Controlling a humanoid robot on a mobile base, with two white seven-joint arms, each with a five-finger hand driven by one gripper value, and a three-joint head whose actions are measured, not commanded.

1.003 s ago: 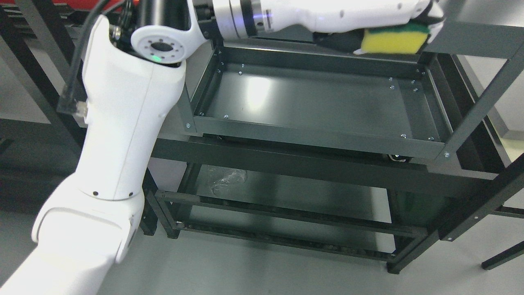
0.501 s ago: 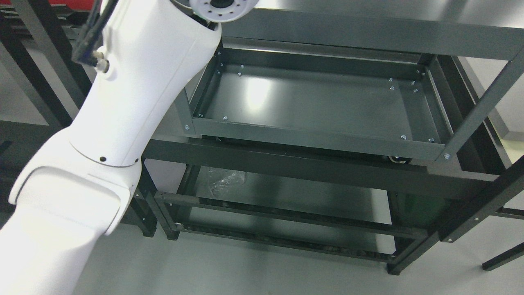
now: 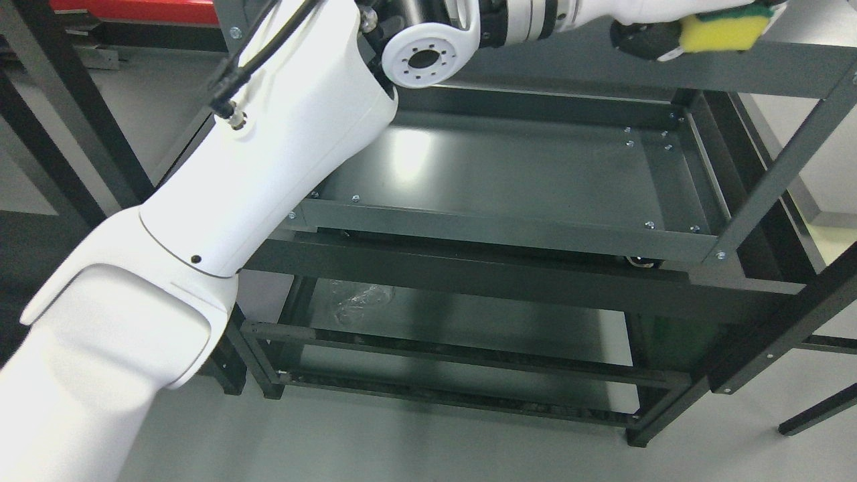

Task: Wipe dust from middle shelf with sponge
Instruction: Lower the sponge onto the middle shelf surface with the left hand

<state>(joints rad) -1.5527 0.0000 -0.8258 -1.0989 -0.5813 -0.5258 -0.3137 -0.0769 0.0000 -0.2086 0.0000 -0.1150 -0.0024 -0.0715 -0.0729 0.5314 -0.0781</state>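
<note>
My left arm comes in from the lower left and reaches across the top of the picture. Its hand is shut on a yellow sponge with a green top, held at the upper right, just above the front rail of the top shelf. The dark grey middle shelf tray lies below it, bare, with a bright glare patch at its left. The hand is partly cut off by the picture's top edge. My right arm does not show.
The dark metal rack has a lower shelf with a crumpled clear plastic piece on it. Slanted rack posts stand at the right. Another dark frame stands at the left, on a grey floor.
The hand with the sponge went up out of view half a second ago and is back at the top right, further right than a second ago. The camera has shifted slightly.
</note>
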